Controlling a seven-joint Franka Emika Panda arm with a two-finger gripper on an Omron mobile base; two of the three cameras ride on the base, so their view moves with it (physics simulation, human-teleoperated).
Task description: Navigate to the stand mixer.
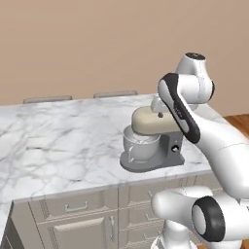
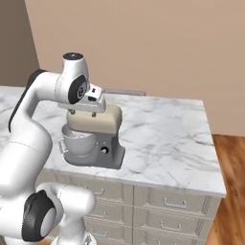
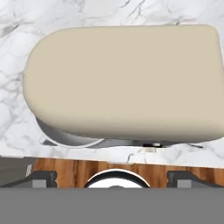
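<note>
The mixer [image 1: 151, 140] stands on the marble counter [image 1: 58, 141], close to its front edge, bare marble spreading behind and beside it. The gripper [image 3: 112, 177] hangs just above the mixer's beige head, fingers wide apart, holding nothing. Wood floor [image 2: 233, 191] lies off the counter's end.

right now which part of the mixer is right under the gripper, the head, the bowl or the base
The beige head of the stand mixer: it sits topmost, directly below the gripper. The silvery bowl hangs beneath it and the flat grey base lies on the counter.
</note>
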